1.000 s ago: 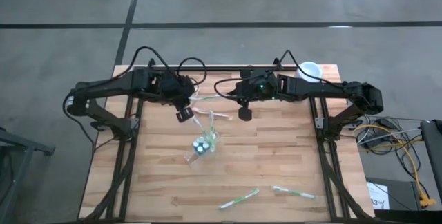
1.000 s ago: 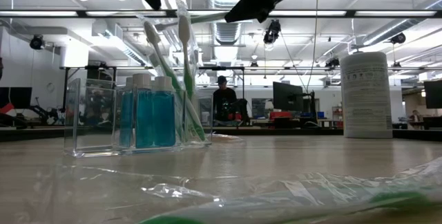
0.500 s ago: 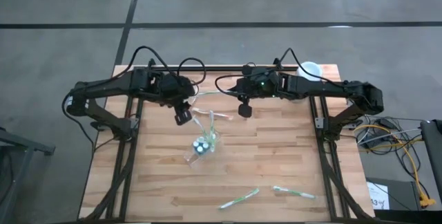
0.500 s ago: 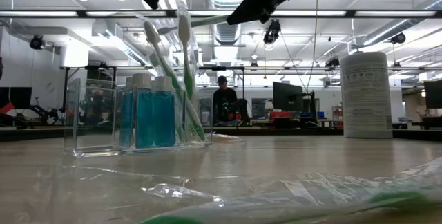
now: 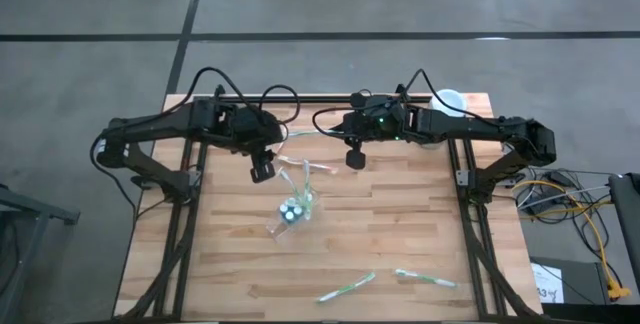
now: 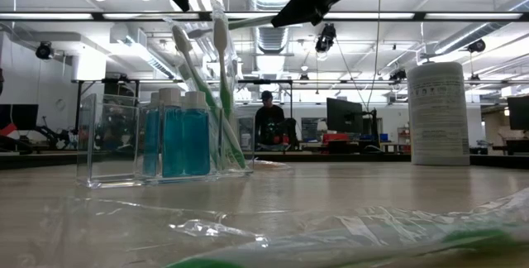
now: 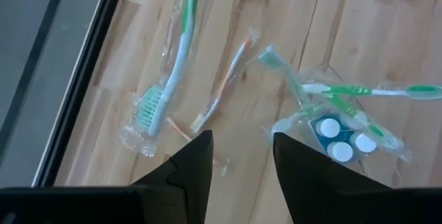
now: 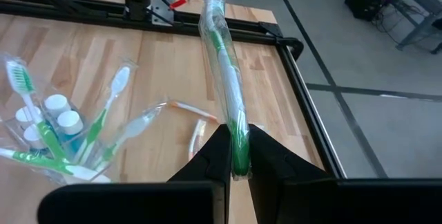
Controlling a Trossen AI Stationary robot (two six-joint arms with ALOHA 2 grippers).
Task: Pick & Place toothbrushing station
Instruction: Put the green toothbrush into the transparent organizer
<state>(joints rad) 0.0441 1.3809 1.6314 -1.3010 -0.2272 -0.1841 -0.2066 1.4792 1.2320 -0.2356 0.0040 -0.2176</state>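
So my left gripper (image 7: 242, 158) just spread its fingers and slid a bit away from the back edge. It hangs empty now above the wrapped toothbrush (image 7: 166, 72) and the small orange-tipped pick (image 7: 222, 86) lying on the surface (image 5: 400, 234). Meanwhile the right gripper (image 8: 237, 156) crept toward the back edge, fingers clamped on a green toothbrush in plastic wrap (image 8: 224, 65). The clear organizer (image 5: 293, 210), with its blue bottles and a few brushes already in, sits mid-surface. My guess is the right one drops in next, then the left grabs another.
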